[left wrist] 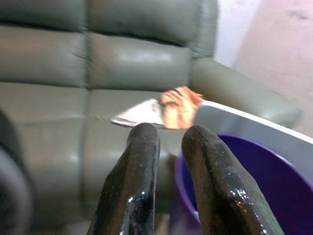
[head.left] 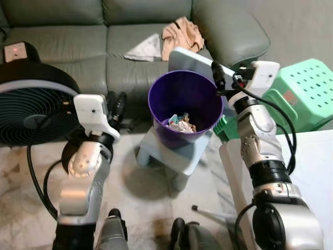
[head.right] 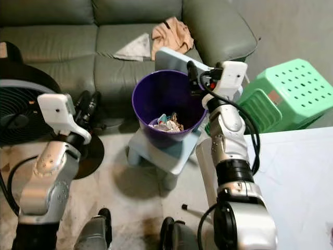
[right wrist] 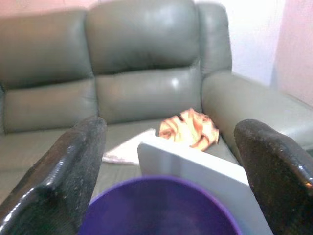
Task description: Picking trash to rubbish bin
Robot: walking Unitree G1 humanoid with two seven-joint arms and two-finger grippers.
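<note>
1. Rubbish bin (head.left: 184, 107), purple and round, sits at your twelve o'clock on a pale blue stool (head.left: 174, 153), with crumpled trash (head.left: 179, 124) lying in its bottom.
2. Your right gripper (head.left: 217, 78) hovers at the bin's rim, toward one o'clock, its fingers spread wide and holding nothing.
3. Your left gripper (head.left: 116, 107) hangs at ten o'clock beside the bin, its fingers nearly together and empty.
4. Beyond the bin stands a grey-green sofa (head.left: 104, 41).
</note>
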